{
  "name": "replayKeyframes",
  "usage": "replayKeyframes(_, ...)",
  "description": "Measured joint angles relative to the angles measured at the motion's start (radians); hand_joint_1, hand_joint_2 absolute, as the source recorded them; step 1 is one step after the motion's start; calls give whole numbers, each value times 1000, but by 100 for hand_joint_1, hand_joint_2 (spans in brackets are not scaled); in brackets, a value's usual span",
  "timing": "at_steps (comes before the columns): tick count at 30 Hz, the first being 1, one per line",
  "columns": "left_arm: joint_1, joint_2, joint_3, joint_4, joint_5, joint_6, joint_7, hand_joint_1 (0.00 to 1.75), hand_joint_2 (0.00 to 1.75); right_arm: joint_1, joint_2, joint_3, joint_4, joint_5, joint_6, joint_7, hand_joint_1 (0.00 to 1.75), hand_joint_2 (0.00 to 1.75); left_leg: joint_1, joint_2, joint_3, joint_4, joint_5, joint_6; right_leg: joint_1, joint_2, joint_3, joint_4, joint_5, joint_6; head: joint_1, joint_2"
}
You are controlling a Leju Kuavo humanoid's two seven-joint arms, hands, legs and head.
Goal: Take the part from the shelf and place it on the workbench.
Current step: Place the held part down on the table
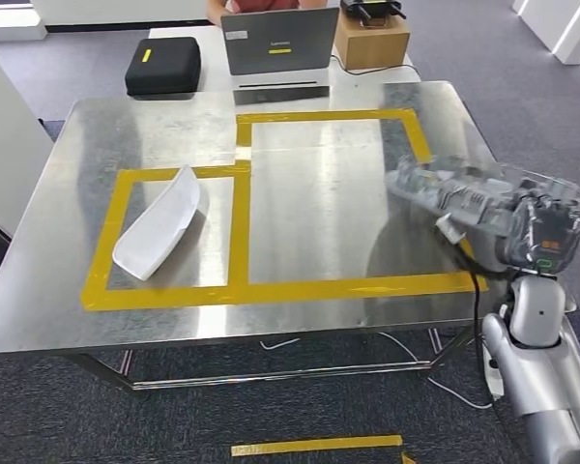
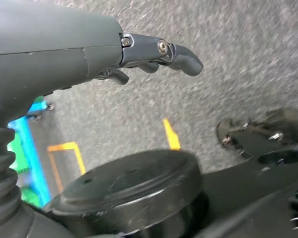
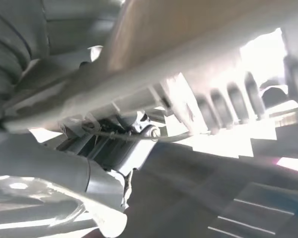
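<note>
A long grey ribbed part [image 1: 448, 193] hangs blurred over the right side of the steel workbench [image 1: 309, 193], above the right yellow-taped rectangle [image 1: 331, 203]. My right hand [image 1: 542, 237] grips its near end at the table's right edge. In the right wrist view the part [image 3: 200, 49] stretches across, close over the thumb [image 3: 46, 163]. A white curved part [image 1: 158, 222] lies inside the left taped rectangle. My left hand [image 2: 102, 54] hangs over the grey carpet, fingers stretched out and holding nothing.
Behind the workbench stand a laptop [image 1: 279, 43], a black case [image 1: 163, 66] and a cardboard box [image 1: 371, 39], with a person seated behind the laptop. A cable [image 1: 448, 382] runs on the floor under the table's right end. A yellow tape strip [image 1: 316, 446] marks the carpet.
</note>
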Motion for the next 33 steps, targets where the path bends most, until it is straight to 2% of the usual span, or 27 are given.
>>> replayKeyframes(1, 0, 1, 0, 0, -1, 2, -1, 0, 175, -60, -26, 118, 46, 0, 0, 164, 175, 175, -1, -2, 1, 0, 2, 1, 0, -3, 0, 0, 0, 0, 0, 0)
replayKeyframes(2, 1, 2, 0, 0, -1, 3, -1, 0, 175, -109, -54, 243, 82, 0, -1, 260, 175, 175, -2, -4, 2, 1, 3, 2, 0, -5, 0, -1, 0, 1, 0, 0)
replayKeyframes(3, 2, 4, 0, 0, -1, 4, -2, 0, 175, -152, -83, 374, 115, 0, -2, 303, 175, 175, -3, -5, 3, 1, 3, 2, 0, -6, 0, -1, 0, 1, 0, 0)
replayKeyframes(5, 3, 5, 0, 0, -2, 4, -2, 0, 175, -204, -132, 613, 166, -2, -3, 281, 175, 175, -2, -4, 5, 1, 3, 3, 0, -5, 0, -1, 0, 1, -1, 0)
replayKeyframes(7, 2, 6, 0, 0, -4, 4, -2, 0, 175, -224, -162, 779, 199, -5, -9, 250, 175, 175, -1, -8, 5, 0, 4, 3, 1, -9, 0, -1, -1, 0, -3, 0)
replayKeyframes(8, 2, 6, 0, 0, -8, 4, -3, 0, 175, -223, -169, 825, 209, -6, -12, 240, 175, 175, -1, -12, 3, 0, 4, 4, 2, -14, 0, -1, -2, 0, -3, 0)
replayKeyframes(9, 1, 5, 1, 0, -12, 4, -3, 0, 175, -221, -176, 853, 219, -6, -14, 235, 175, 175, -1, -18, 1, 0, 5, 3, 2, -20, -1, -1, -3, -1, -2, 0)
replayKeyframes(13, 1, 5, 1, 0, -31, 6, -5, 0, 175, -228, -204, 889, 252, -10, -15, 242, 0, 0, 0, -24, -1, -1, 6, 1, 2, -25, 0, -1, -5, -1, -1, 0)
replayKeyframes(15, 1, 6, 1, 0, -37, 9, -5, 0, 175, -230, -214, 896, 262, -10, -15, 243, 0, 0, 0, -20, 0, -1, 4, 1, 2, -20, 0, -1, -5, -1, -2, 0)
replayKeyframes(19, 5, 6, 1, 0, -38, 19, -6, 0, 0, -224, -226, 901, 273, -10, -15, 244, 0, 0, -2, -16, 1, -1, 3, 2, 0, -16, 0, -1, -5, -1, -2, 0)
replayKeyframes(33, 29, 23, 0, 0, -37, 23, 7, 0, 0, -248, -229, 946, 274, -9, -15, 244, 0, 0, -2, -16, 2, -1, 3, 2, 0, -16, 0, -1, -5, 0, -2, 0)
